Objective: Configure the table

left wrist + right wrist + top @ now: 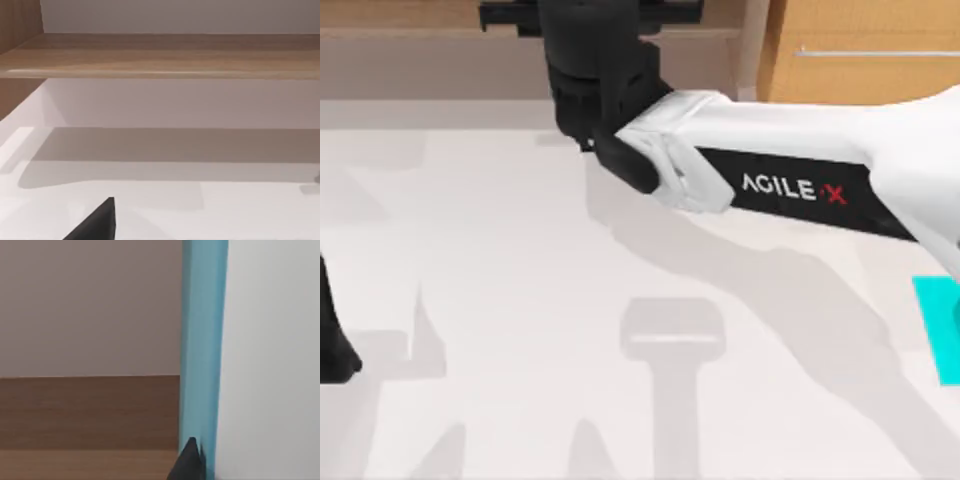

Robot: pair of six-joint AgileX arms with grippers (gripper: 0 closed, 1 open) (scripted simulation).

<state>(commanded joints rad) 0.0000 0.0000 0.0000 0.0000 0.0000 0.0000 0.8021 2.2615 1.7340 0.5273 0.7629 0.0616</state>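
Observation:
The white table (520, 300) spreads across the top view. My right arm (790, 185), white with a black band, reaches from the right edge to the back middle. Its black gripper (590, 40) sits at the table's back edge, against the brown shelf (410, 15). In the right wrist view one dark fingertip (190, 462) lies against a tall cyan strip (202, 340) bordering a white surface (272, 360). What that strip belongs to is unclear. My left arm (332, 340) is parked at the left edge. One of its fingertips (97, 225) shows above the table (225, 210).
An orange-brown drawer cabinet (860, 80) with a silver bar handle (875, 52) stands at the back right. A cyan flat thing (940, 330) lies at the table's right edge. A wooden shelf board (165, 57) runs across the left wrist view over the table's back.

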